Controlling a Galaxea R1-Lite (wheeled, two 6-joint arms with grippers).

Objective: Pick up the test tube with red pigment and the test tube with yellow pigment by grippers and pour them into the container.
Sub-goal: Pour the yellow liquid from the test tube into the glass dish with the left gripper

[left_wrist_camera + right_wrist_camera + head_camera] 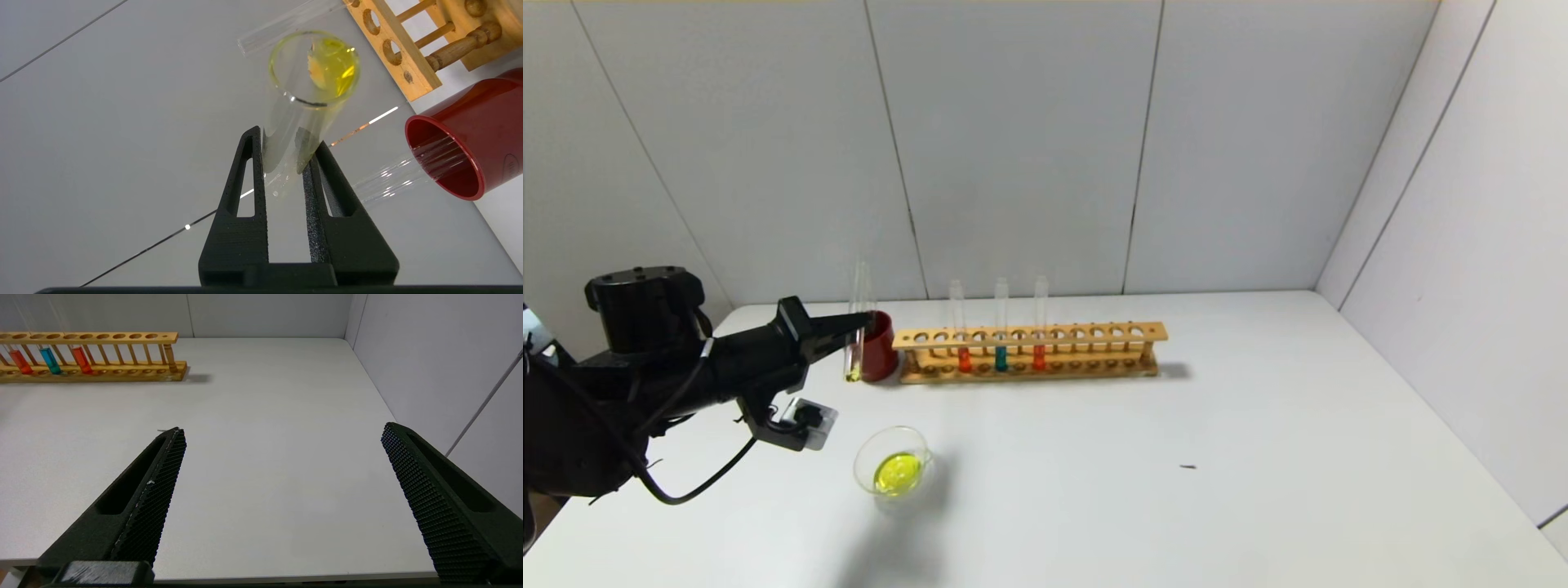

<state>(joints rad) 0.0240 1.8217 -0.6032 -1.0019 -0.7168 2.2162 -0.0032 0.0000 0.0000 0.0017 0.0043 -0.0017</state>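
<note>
White table (1258,425); left tool (854,324) pinching yellow tube (856,327), right tool (282,435) spread, wrist-view only.

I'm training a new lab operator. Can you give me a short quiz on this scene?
1. True or false: the right pincer is open and holds nothing.
2. How many tubes stand in the wooden rack? A) two B) three C) five
3. Fill in: the left pincer is shut on the test tube with yellow pigment, held upright beside the dark red ____.

Key: 1 true; 2 B; 3 cup.
</note>
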